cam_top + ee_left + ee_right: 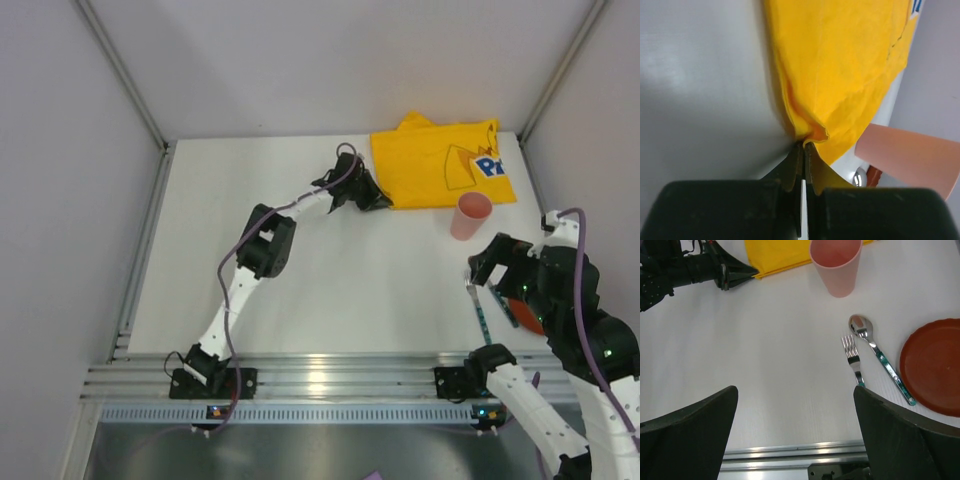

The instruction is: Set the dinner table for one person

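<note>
Cloth (840, 65) corner sits pinched between the left fingers (791, 170), its bulk stretching ahead and rightward; right fingers (690, 435) gape, empty.

Blue lettering (488, 165) edged in white is showing on a yellow cloth (425, 170) lying at the far right of the desk (330, 290). From the overhead camera only the opening characters are coming through, reading as "Pr"; the rest is running off toward the cloth's right edge and is too small to make out. A thin black outline drawing (458, 160) is sitting just left of the letters. In the left wrist view a sliver of the same blue print (915, 5) is peeking in at the top right corner, too little to read.
</note>
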Controlling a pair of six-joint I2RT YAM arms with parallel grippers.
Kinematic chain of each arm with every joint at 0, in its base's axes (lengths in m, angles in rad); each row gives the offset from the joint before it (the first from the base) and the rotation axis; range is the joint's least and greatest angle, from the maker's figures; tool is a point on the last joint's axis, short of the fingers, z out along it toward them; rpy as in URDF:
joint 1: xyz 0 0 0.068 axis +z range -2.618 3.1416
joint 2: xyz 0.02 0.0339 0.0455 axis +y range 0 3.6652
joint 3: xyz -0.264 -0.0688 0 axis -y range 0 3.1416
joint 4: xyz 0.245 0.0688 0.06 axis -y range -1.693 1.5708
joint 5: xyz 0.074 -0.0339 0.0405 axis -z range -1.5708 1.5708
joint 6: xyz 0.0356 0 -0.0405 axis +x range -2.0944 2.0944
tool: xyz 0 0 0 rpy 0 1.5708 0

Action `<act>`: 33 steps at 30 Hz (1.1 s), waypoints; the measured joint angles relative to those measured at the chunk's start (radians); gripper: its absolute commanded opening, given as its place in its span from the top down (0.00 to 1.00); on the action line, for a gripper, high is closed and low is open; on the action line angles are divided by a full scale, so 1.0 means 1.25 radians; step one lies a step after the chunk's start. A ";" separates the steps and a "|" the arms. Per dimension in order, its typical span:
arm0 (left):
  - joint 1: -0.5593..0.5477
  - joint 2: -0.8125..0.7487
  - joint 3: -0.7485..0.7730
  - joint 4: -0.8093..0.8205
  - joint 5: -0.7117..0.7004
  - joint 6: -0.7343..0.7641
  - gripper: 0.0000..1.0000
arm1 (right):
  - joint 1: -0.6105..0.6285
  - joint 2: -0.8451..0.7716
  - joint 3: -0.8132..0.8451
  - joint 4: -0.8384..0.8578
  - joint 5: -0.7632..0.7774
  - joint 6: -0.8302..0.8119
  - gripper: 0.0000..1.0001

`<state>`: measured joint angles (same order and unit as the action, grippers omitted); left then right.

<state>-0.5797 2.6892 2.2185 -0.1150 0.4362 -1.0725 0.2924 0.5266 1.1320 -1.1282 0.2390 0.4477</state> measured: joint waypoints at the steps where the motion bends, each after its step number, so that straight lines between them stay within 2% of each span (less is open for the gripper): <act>1: 0.011 -0.028 -0.039 -0.008 0.000 0.009 1.00 | 0.000 0.005 0.000 0.009 -0.002 -0.003 0.00; 5: 0.097 -0.166 -0.227 -0.051 -0.027 0.072 1.00 | 0.000 0.012 -0.011 0.043 -0.016 -0.017 0.00; 7: 0.179 -0.233 -0.297 -0.104 -0.051 0.122 1.00 | 0.000 0.014 -0.022 0.057 -0.028 -0.023 0.00; 9: 0.276 -0.276 -0.314 -0.169 -0.082 0.179 1.00 | 0.000 0.016 -0.037 0.072 -0.044 -0.025 0.00; 10: 0.322 -0.289 -0.314 -0.198 -0.102 0.209 0.94 | 0.000 0.017 -0.043 0.078 -0.055 -0.027 0.00; 11: 0.366 -0.302 -0.313 -0.226 -0.123 0.235 0.74 | 0.000 0.018 -0.048 0.081 -0.063 -0.027 0.00; 12: 0.414 -0.318 -0.313 -0.261 -0.149 0.269 0.40 | 0.000 0.020 -0.053 0.085 -0.073 -0.028 0.00; 13: 0.455 -0.331 -0.313 -0.293 -0.178 0.294 0.16 | 0.000 0.022 -0.056 0.090 -0.082 -0.028 0.00; 14: 0.495 -0.345 -0.317 -0.323 -0.202 0.310 0.01 | 0.000 0.024 -0.058 0.094 -0.090 -0.029 0.00; 17: 0.598 -0.420 -0.389 -0.367 -0.240 0.341 0.01 | 0.000 0.029 -0.058 0.101 -0.115 -0.029 0.00; 20: 0.646 -0.517 -0.492 -0.398 -0.256 0.371 0.01 | 0.000 0.024 -0.064 0.115 -0.131 -0.030 0.00; 22: 0.625 -0.586 -0.556 -0.400 -0.257 0.382 0.01 | 0.000 0.016 -0.077 0.119 -0.140 -0.031 0.00; 24: 0.567 -0.641 -0.598 -0.399 -0.257 0.384 0.01 | 0.000 0.013 -0.089 0.123 -0.151 -0.035 0.00; 29: 0.294 -0.714 -0.640 -0.363 -0.246 0.363 0.01 | 0.000 0.019 -0.114 0.131 -0.171 -0.036 0.00; 31: 0.209 -0.716 -0.660 -0.327 -0.219 0.338 0.01 | 0.000 0.028 -0.117 0.135 -0.180 -0.036 0.00; 33: 0.165 -0.708 -0.696 -0.302 -0.200 0.305 0.01 | 0.000 0.036 -0.122 0.141 -0.189 -0.036 0.00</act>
<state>-0.3733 1.8046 1.3491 -0.4931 0.1867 -0.6910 0.2924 0.5713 0.9794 -0.9524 0.0029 0.4026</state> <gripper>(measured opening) 0.990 0.996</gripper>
